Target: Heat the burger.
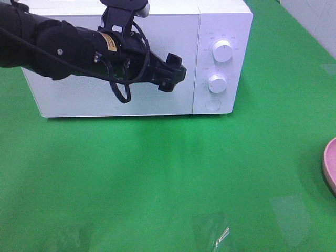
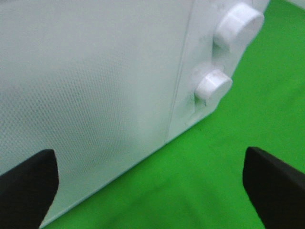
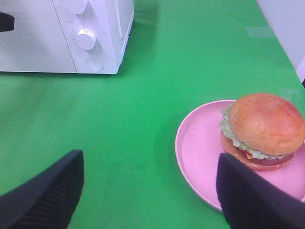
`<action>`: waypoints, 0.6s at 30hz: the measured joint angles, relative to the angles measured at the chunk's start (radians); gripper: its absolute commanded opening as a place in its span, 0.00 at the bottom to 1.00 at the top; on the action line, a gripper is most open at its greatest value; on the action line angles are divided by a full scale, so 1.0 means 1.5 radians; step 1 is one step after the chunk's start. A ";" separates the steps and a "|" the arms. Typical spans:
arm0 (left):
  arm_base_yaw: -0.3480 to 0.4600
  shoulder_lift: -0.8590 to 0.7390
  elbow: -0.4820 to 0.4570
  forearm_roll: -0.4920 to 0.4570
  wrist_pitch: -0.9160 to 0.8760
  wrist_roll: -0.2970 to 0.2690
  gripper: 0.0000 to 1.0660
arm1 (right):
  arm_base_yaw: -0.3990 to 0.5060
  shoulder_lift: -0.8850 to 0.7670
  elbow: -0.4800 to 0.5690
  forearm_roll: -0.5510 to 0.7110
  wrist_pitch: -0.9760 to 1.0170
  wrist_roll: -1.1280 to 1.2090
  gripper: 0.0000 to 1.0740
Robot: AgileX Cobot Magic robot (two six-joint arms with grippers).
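Showing only a sliver, plate (image 1: 331, 165) hides burger (image 3: 263, 130).

A boxy white microwave oven (image 1: 131, 63) with two round white knobs (image 1: 223, 51) on its right-hand panel stands closed on a green cloth-covered table (image 1: 157, 178), well apart from a round pink plate (image 3: 200, 152).

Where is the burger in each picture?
Exterior high: the burger is not in it; only the edge of its pink plate shows at the right border.
Left wrist: not in it.
Right wrist: the burger sits on the pink plate, at the lower right of the picture.
Shared landmark: the white microwave with its two knobs shows in all three.
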 measured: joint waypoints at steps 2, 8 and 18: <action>-0.003 -0.020 0.000 -0.001 0.059 0.000 0.96 | 0.000 0.000 0.000 0.000 0.000 0.000 0.70; -0.004 -0.069 0.000 -0.005 0.220 0.000 0.96 | 0.000 0.000 0.000 0.000 0.000 0.000 0.70; -0.003 -0.155 0.000 -0.011 0.575 -0.024 0.96 | 0.000 0.000 0.000 0.000 0.000 0.000 0.70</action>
